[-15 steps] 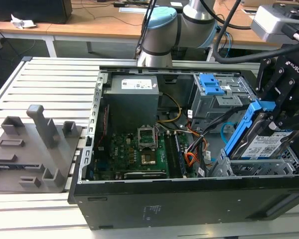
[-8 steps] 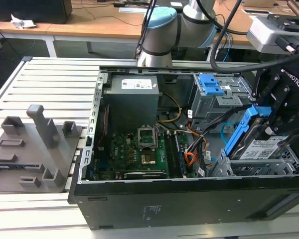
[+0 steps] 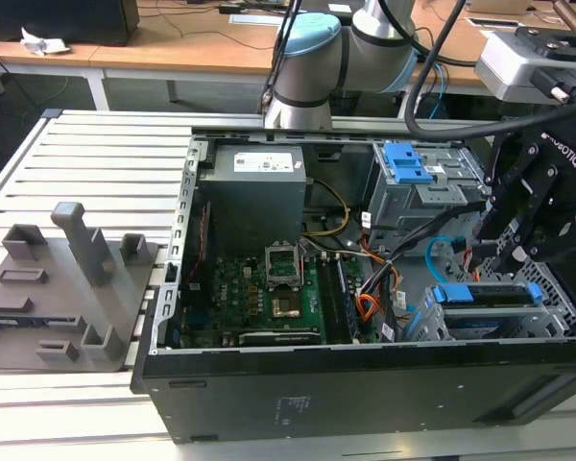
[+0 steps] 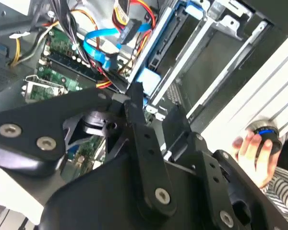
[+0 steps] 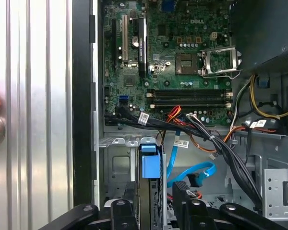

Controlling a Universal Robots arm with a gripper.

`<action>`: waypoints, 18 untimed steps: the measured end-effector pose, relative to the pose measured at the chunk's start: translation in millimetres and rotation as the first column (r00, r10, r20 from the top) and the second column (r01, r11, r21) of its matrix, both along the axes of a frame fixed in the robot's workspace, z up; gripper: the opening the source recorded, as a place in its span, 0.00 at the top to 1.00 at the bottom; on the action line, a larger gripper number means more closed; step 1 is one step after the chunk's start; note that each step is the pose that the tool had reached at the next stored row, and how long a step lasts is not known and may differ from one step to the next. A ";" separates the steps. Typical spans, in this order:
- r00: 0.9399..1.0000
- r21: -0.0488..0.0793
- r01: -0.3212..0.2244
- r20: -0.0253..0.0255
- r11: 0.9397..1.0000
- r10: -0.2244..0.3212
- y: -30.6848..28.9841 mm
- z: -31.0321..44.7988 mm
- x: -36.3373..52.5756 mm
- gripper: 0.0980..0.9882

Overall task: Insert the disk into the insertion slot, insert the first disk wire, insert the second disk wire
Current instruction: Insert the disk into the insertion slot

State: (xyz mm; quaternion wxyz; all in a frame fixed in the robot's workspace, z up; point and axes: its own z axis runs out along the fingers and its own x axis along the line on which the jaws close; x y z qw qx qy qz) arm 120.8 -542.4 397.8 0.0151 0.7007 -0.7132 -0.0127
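Disk (image 5: 150,165), lower centre of first wrist view, in insertion slot (image 5: 116,165): likely rigid, dense, shock-sensitive; grip its side edges; claw (image 5: 152,205) spread, holding nothing.

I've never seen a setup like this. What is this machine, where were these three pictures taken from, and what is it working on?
The jointed grey-and-blue machine is a robot arm; the black claw at its end is its gripper. One picture comes from a camera standing off the arm, looking over the scene. The other two come from cameras riding near the arm's wrist, so the gripper's black links show in them. On the ribbed metal table lies an open computer case with a green motherboard, beside a grey holder block. The gripper hangs right over the disk, in its blue frame, at the insertion slot. It is not gripping the disk. A person's hand shows beside the table.
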 end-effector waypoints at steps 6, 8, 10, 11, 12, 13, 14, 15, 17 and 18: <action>1.000 0.000 0.000 0.000 1.000 0.000 0.0 0.0 0.0 0.85; 1.000 0.000 0.000 0.000 1.000 0.000 0.0 0.1 0.0 0.99; 1.000 0.000 0.000 0.000 1.000 0.000 0.0 0.0 0.0 0.99; 1.000 0.000 0.000 0.000 1.000 0.000 0.0 0.0 0.0 0.99; 1.000 0.000 0.000 0.000 1.000 0.000 0.2 -0.3 0.8 0.99; 1.000 0.000 0.000 0.000 1.000 0.000 0.7 -1.1 2.5 0.99; 1.000 0.000 0.000 0.000 1.000 0.000 0.9 -1.9 3.5 0.99; 1.000 0.000 0.000 0.000 1.000 0.000 0.9 -3.2 3.9 0.99; 1.000 0.000 0.000 -0.001 1.000 0.000 1.0 -6.7 4.0 0.99; 1.000 0.000 0.000 0.000 1.000 0.000 1.0 -9.6 4.0 0.99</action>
